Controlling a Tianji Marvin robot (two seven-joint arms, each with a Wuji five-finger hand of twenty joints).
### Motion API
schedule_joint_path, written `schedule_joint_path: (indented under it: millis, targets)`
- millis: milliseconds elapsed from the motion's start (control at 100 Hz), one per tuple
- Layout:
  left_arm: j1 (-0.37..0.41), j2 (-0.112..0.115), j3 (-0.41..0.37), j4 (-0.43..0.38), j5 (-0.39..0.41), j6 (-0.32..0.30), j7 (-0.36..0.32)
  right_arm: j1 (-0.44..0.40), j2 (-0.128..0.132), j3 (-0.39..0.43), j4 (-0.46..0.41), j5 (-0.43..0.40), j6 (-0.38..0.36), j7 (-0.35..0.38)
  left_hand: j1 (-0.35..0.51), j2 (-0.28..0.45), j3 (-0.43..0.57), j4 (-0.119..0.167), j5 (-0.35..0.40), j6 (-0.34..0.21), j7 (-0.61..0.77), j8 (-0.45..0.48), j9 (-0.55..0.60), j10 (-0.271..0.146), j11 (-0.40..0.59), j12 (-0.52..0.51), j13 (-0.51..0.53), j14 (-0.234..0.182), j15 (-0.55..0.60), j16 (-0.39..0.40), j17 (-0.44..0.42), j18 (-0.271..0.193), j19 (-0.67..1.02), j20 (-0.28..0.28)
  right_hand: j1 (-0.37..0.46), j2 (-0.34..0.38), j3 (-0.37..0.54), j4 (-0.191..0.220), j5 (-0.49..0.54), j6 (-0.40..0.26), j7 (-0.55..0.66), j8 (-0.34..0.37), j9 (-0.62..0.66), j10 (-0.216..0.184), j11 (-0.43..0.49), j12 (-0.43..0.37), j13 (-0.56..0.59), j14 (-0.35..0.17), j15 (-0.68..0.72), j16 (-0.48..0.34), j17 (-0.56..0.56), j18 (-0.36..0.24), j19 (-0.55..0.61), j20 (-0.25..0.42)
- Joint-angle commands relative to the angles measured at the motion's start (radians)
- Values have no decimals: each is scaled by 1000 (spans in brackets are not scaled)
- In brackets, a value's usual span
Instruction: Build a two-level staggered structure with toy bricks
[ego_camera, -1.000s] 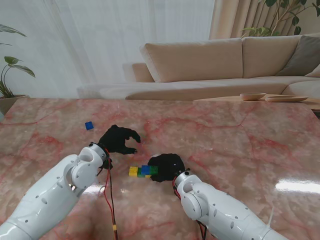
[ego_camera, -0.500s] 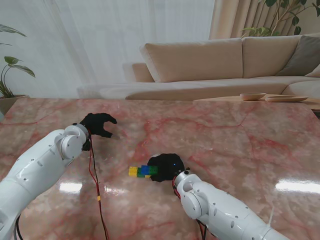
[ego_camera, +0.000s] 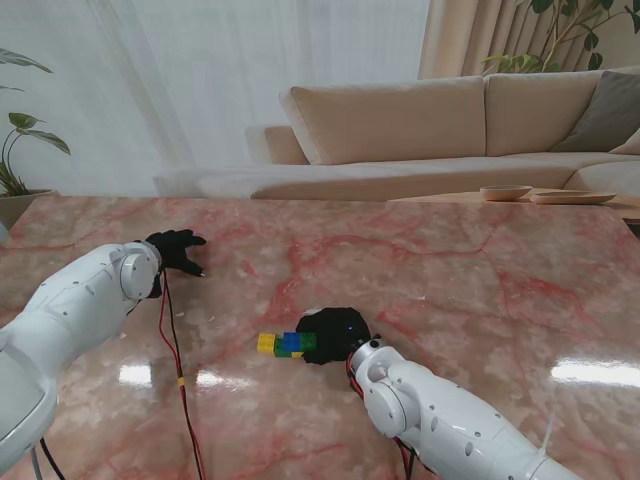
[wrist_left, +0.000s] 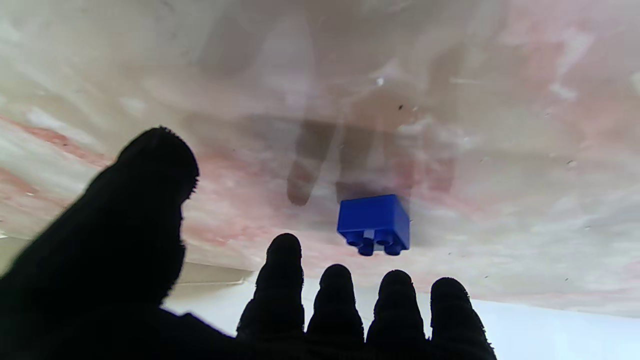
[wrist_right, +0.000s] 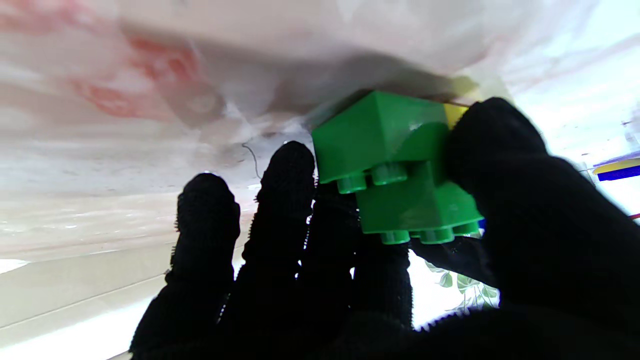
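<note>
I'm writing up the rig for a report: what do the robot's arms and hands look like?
Both arms are glossy white, rounded shells with bulbous joints. The left hand and right hand are five-fingered, covered in black knit fabric. A thin red cable with a yellow band hangs from the left wrist; a red cable also shows beside the right forearm.

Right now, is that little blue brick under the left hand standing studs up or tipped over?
Upright: in the left wrist view the blue brick sits flat on the marble table, studs away from it. The left hand is open, not touching it.

Blue brick on marble table, just beyond spread fingertips.
</note>
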Motion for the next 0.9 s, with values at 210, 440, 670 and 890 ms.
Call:
schedule_joint_path:
  millis: [210,440,670,890]
  targets:
    - [-27,-49,41,107,-49,-40,-48,-18,8,5,-2,0,3,34,-43,37,-47,34,-22,77,17,1,-25,45,2,59,-53,54,14,99,-15,16,32,79,49,9,20,-30,14,-41,39,-1,31,-10,6,2,16,-30,12,19,5,-9,30,0]
    - [58,-1,-23,-20,-20,-33,-28,-19,10,6,-3,-1,-1,37,-46,19,18,25,20,127,111,54,28,73,143,113,91,86,211,303,-4,54,492,322,49,9,19,-30,14,-42,39,-1,30,-10,5,3,16,-30,12,19,5,-9,30,0]
    - [170,55,-134,-181,31,-12,-41,-19,9,6,0,0,-7,33,-41,-4,62,19,42,141,152,77,48,88,216,138,189,102,290,363,41,80,739,262,50,8,21,-31,13,-43,40,-2,30,-10,5,3,16,-31,12,19,5,-9,30,0]
    - [248,91,-248,-309,104,6,-34,-19,7,5,2,1,-8,27,-44,-23,85,11,73,112,174,90,71,62,287,156,274,87,357,422,67,95,890,327,50,9,20,-30,13,-41,41,-3,30,-9,4,4,16,-30,12,19,4,-9,30,0]
